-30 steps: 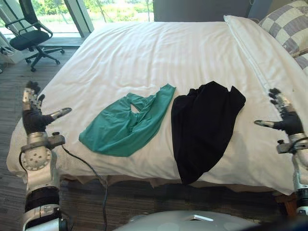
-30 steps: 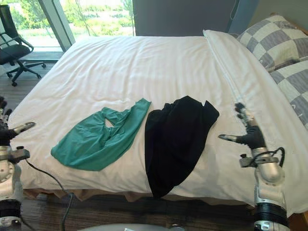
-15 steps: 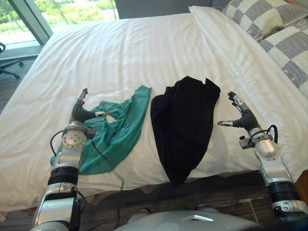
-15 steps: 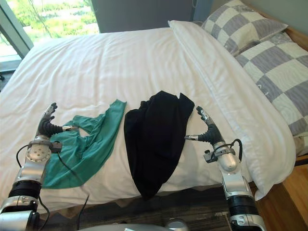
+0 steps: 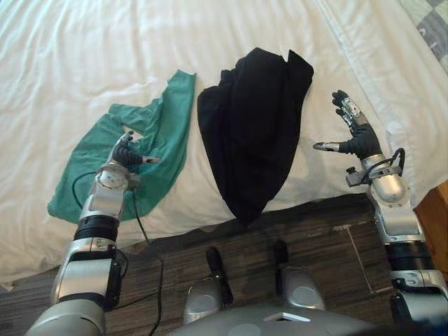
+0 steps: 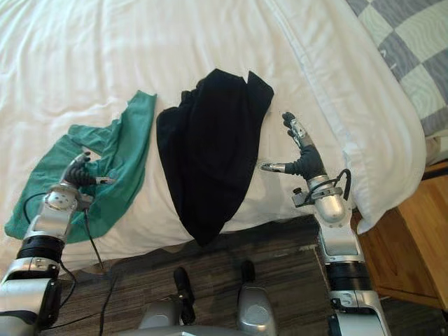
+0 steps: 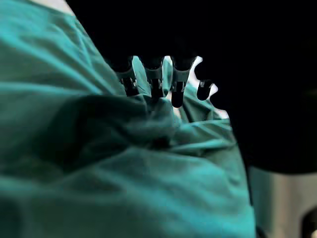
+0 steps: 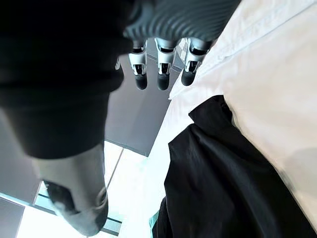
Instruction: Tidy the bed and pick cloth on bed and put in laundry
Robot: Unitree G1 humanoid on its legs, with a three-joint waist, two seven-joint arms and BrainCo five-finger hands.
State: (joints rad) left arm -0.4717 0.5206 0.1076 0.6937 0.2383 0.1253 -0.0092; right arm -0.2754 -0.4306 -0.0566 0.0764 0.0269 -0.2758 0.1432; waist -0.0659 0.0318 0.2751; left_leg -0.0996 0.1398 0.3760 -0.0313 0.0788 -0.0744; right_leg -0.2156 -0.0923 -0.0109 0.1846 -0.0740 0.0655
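Observation:
A green cloth (image 5: 105, 150) lies spread near the foot edge of the white bed (image 5: 84, 42). To its right a black cloth (image 5: 252, 119) hangs a little over that edge. My left hand (image 5: 128, 155) rests on the green cloth with straight fingers (image 7: 153, 79) touching its folds (image 7: 124, 173), thumb held out. My right hand (image 5: 355, 136) hovers open just right of the black cloth (image 8: 223, 173), fingers (image 8: 161, 69) spread upward, holding nothing.
Dark wood floor (image 5: 308, 231) runs along the foot of the bed. A folded white duvet edge (image 6: 329, 77) and a checked pillow (image 6: 409, 42) lie to the right. A wooden bedside surface (image 6: 413, 238) stands at the bed's right corner.
The camera has tipped down and closer to the bed's foot. My left hand has sunk onto the green cloth. My right hand stays open beside the black cloth.

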